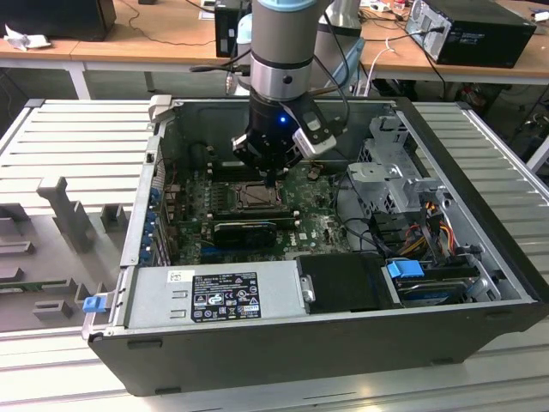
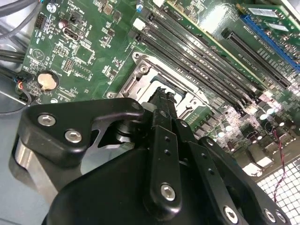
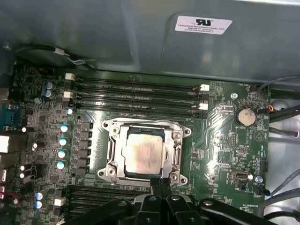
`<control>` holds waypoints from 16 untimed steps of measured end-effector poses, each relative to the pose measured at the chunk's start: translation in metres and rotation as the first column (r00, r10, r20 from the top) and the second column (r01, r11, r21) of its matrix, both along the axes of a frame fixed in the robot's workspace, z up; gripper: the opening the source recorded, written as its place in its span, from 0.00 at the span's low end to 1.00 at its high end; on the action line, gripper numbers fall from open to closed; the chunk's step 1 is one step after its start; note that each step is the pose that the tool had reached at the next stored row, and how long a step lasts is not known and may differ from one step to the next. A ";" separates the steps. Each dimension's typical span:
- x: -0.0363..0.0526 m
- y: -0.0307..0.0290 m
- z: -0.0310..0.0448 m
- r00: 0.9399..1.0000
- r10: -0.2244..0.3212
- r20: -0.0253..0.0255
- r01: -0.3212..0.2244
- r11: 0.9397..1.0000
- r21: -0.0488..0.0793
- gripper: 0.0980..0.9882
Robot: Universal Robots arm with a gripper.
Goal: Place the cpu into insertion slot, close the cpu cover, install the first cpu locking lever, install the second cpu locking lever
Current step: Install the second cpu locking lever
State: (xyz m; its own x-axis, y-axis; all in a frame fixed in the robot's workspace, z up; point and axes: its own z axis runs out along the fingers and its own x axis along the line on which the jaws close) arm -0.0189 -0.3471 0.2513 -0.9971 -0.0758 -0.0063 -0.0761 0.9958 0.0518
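Gripper (image 3: pixel 159 180), fingers pressed together on nothing, hovers at the near edge of the socket (image 3: pixel 146 150), where the cpu (image 3: pixel 145 151) sits seated with the cpu cover (image 3: pixel 177 151) seemingly down, so a locking lever looks to be the step in hand.

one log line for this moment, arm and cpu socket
gripper: shut, at socket edge | cpu: seated in socket | cpu cover: down around cpu | holding: nothing visible

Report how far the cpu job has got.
Done, it seems: the cpu lies in the socket, and the cover looks closed, its frame flat around the chip. In hand: the gripper sits at the socket's edge in the first wrist view, low over the socket in the exterior view. Left: I can't tell whether either lever is latched.
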 end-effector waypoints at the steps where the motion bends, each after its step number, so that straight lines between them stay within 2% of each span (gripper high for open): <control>1: 0.0000 -0.0007 0.0000 1.000 0.000 0.000 0.000 1.000 0.000 0.01; 9: 0.0000 -0.0094 -0.0002 1.000 0.000 0.000 0.000 1.000 0.001 0.01; 10: 0.0000 -0.0100 -0.0003 1.000 0.000 -0.001 0.000 1.000 0.006 0.01; 11: 0.0000 -0.0107 -0.0004 1.000 0.000 -0.002 0.000 1.000 0.018 0.01; 13: 0.0000 -0.0135 -0.0004 1.000 0.000 -0.004 0.000 0.998 0.057 0.01; 14: 0.0000 -0.0152 -0.0008 1.000 0.000 -0.005 0.000 0.998 0.063 0.01; 16: -0.0003 -0.0203 -0.0039 1.000 0.000 -0.006 0.000 0.998 0.065 0.01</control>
State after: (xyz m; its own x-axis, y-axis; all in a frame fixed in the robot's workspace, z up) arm -0.0192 -0.3674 0.2474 -0.9971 -0.0754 -0.0055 -0.0756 0.9903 0.1166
